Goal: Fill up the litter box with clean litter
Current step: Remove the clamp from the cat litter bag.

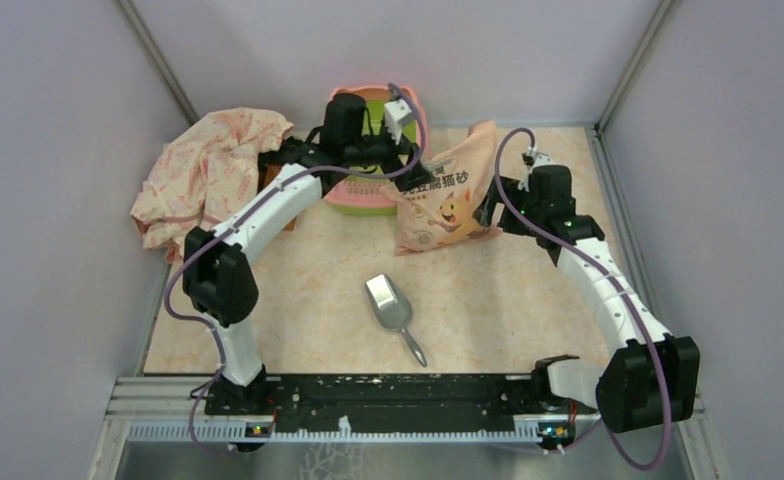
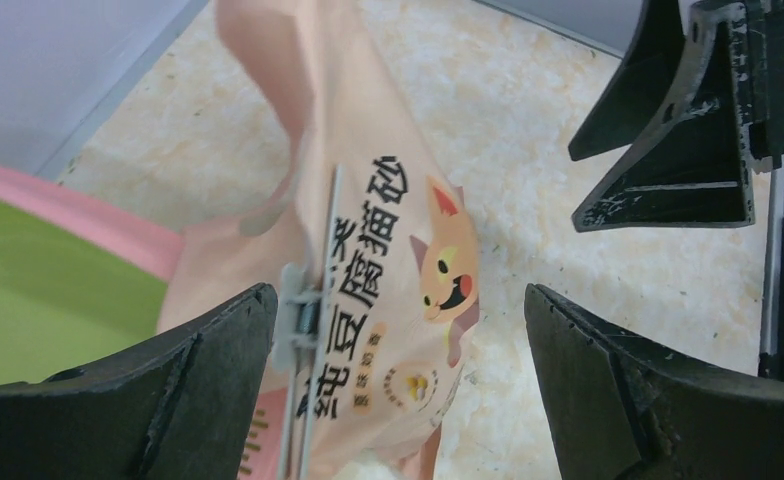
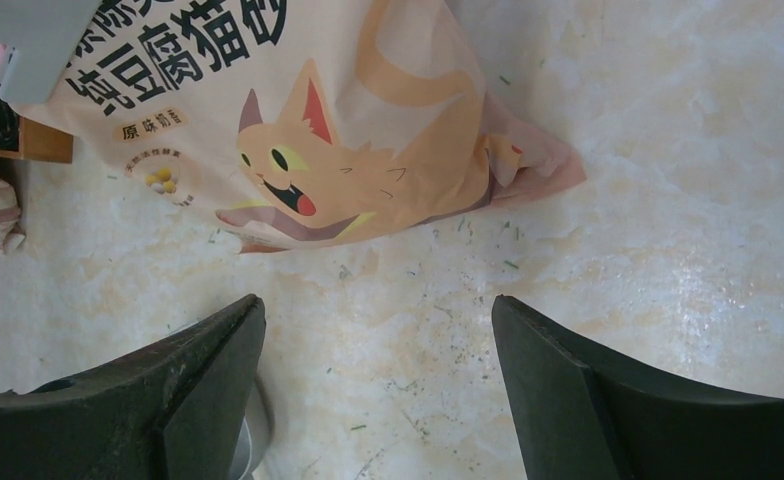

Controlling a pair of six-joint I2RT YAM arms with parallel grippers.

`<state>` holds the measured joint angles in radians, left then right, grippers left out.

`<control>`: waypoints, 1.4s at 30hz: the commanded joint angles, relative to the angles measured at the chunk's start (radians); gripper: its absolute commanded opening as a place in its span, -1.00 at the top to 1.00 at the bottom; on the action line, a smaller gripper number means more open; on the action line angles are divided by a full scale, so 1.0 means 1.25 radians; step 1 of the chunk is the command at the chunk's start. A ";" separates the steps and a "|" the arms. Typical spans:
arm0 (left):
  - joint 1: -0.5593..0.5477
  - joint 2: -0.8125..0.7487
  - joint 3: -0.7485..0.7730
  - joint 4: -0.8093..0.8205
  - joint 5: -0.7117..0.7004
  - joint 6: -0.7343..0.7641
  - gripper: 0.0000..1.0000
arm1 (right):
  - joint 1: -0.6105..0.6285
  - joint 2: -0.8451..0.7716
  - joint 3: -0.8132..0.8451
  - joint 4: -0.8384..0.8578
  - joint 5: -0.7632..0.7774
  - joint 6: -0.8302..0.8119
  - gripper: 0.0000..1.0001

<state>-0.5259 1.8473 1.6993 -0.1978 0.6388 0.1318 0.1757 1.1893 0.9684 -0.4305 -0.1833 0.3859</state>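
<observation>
Pale enclosure around a marbled tabletop point(image 1: 488, 310)

Three plain lavender-grey walls point(image 1: 48, 200) fill the left, top and right of the frame, meeting at slim metal posts point(image 1: 156, 60) in the upper corners. The cream tabletop lies in the centre under soft, even light; a black rail point(image 1: 398, 392) crosses the bottom.

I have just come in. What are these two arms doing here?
Both arms reach toward the peach litter bag, which sits beside the litter box. The left claw is open over the bag, gripping nothing. The right claw is open too, over the table next to the bag. The metal scoop lies alone, closer to the near edge.
</observation>
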 commanded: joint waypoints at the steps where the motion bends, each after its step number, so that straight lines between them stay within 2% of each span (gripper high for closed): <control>1: -0.032 0.042 0.046 -0.058 -0.039 0.115 -0.97 | 0.002 -0.001 -0.017 0.048 -0.010 0.002 -0.67; 6: -0.046 0.037 0.003 0.007 -0.161 0.142 -0.97 | 0.002 -0.001 -0.045 0.072 -0.015 0.011 -0.67; 12: -0.046 0.056 0.006 0.040 -0.205 0.142 -0.97 | 0.002 0.001 -0.067 0.086 -0.022 0.014 -0.66; 15: -0.044 0.081 0.029 0.030 -0.201 0.142 -0.90 | 0.002 0.004 -0.071 0.092 -0.027 0.016 -0.66; 17: -0.044 0.100 0.050 0.017 -0.192 0.142 -0.74 | 0.002 0.007 -0.071 0.094 -0.030 0.016 -0.65; 19: -0.043 0.121 0.075 -0.007 -0.182 0.145 -0.44 | 0.003 0.008 -0.072 0.094 -0.031 0.015 -0.65; 21: -0.043 0.134 0.090 -0.025 -0.178 0.144 -0.28 | 0.002 0.007 -0.075 0.094 -0.031 0.015 -0.65; 25: -0.035 0.130 0.082 -0.029 -0.163 0.140 -0.14 | 0.002 0.007 -0.084 0.099 -0.031 0.013 -0.64; 29: -0.021 0.121 0.083 -0.045 -0.142 0.135 0.21 | 0.003 0.010 -0.092 0.107 -0.036 0.014 -0.63; 30: -0.017 0.118 0.084 -0.050 -0.139 0.134 0.23 | 0.003 0.012 -0.093 0.108 -0.039 0.014 -0.63; 34: -0.005 0.103 0.081 -0.062 -0.128 0.134 0.16 | 0.002 0.016 -0.097 0.117 -0.046 0.019 -0.63; 39: 0.002 0.093 0.083 -0.068 -0.122 0.126 -0.21 | 0.003 0.023 -0.101 0.127 -0.060 0.027 -0.61; 42: 0.002 0.090 0.083 -0.063 -0.114 0.116 -0.31 | 0.003 0.025 -0.104 0.128 -0.062 0.028 -0.61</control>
<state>-0.5293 2.0079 1.7725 -0.2729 0.4637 0.2848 0.1757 1.2213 0.8375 -0.3237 -0.2409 0.4126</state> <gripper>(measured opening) 0.633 0.808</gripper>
